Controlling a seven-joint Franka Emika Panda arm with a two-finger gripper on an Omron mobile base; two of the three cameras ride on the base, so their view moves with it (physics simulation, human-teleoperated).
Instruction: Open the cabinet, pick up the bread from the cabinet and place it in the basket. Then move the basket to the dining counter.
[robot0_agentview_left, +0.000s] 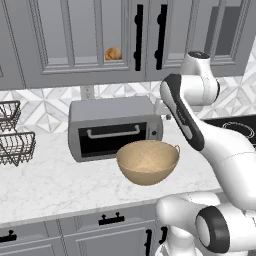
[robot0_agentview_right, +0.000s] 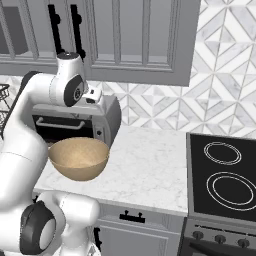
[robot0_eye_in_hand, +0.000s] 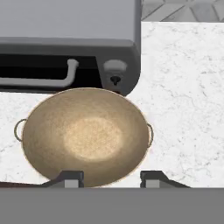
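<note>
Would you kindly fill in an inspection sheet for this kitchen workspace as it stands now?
Surface: white marble worktop over grey drawer fronts.
Job's things: bread sits inside the cabinet behind closed glass doors; basket, holding nothing, stands on the worktop in front of the toaster oven.
Clutter: dark wire baskets at the far left.
Grippers: gripper hangs above the basket, jaws apart, holding nothing.
Cables: nothing seen.
Surroundings: black hob to the right, patterned tile backsplash behind.
</note>
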